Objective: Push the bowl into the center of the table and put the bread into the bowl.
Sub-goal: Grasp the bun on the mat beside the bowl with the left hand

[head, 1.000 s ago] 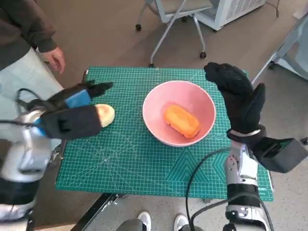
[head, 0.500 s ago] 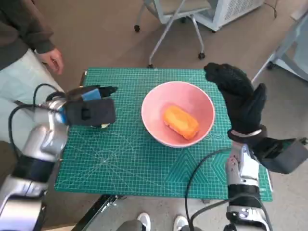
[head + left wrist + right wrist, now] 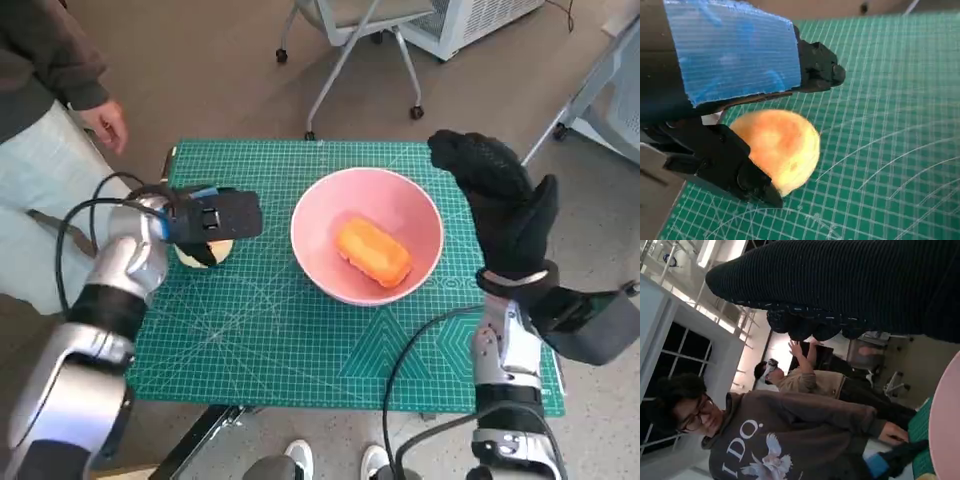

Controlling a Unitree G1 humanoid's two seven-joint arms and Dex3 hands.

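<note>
my left hand cups the bread roll beside the pink bowl, fingers around it, not yet clamped. loose grip risks it rolling off. right hand spread, holding nothing.

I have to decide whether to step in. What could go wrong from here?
The left hand only brackets the round bread, so it could roll free. The bowl already holds an orange loaf, but has room for the roll. The raised right hand beside the rim could nudge the bowl.
</note>
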